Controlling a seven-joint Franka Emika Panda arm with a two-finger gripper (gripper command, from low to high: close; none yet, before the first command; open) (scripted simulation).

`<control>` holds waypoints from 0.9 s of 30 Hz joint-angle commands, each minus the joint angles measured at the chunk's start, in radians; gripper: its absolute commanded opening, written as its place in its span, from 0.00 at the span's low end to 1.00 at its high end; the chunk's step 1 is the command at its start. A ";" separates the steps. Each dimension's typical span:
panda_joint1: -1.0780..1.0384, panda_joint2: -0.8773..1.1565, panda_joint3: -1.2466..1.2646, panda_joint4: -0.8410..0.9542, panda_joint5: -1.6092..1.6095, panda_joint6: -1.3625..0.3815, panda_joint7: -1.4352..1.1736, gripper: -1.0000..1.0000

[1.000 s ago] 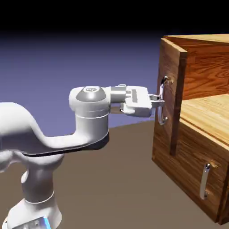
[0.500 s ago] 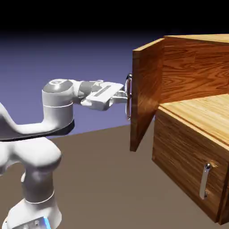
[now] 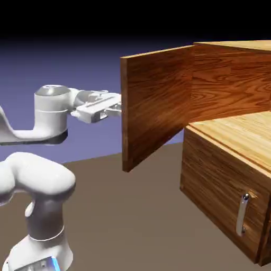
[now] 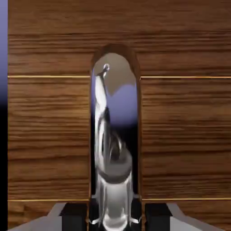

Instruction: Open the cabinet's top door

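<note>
Top door swung wide, the claw closed on its silver handle.

In the exterior view the top door [image 3: 156,106] stands far out from the cabinet [image 3: 233,143], hinged at its right edge, with its free edge toward the arm. The claw [image 3: 117,107] meets that free edge from the left, on the door's hidden front side. In the hand view the handle [image 4: 110,149] runs upright between the two dark fingertips [image 4: 74,212], which are shut on it, with wood grain filling the background. The lower panel [image 3: 222,201] is closed.
</note>
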 commanded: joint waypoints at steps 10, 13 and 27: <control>-0.143 0.357 0.342 0.282 0.320 -0.285 0.155 0.00; -0.219 0.465 0.438 0.390 0.386 -0.377 0.203 0.00; -0.643 0.939 0.917 0.861 0.529 -0.808 0.481 0.00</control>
